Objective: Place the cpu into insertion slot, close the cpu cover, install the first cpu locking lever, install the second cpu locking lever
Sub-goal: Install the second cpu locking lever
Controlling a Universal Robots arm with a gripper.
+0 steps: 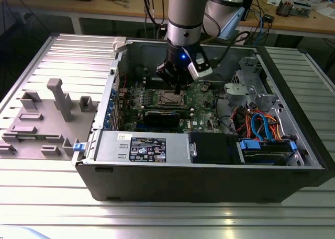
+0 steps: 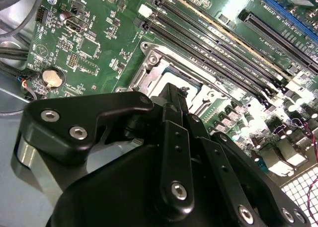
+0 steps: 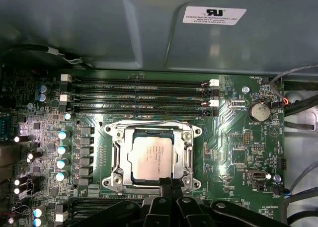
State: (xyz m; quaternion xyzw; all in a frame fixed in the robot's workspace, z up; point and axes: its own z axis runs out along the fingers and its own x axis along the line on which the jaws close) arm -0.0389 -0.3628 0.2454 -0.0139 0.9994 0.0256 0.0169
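Gripper (image 1: 177, 87) hanging low inside case (image 1: 209, 181), right above slot (image 3: 152, 156). Fingers (image 2: 175, 110) pressed together, holding nothing. Cpu (image 3: 153, 158) sitting flat in slot, cover (image 3: 118, 155) lying closed around it. Fingertips touching cover edge or not, cannot tell. Memory slots (image 3: 139, 95) running just beside socket on green board (image 3: 233, 152).

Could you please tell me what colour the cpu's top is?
Dull silver-grey; the cpu shows best in the first wrist view.
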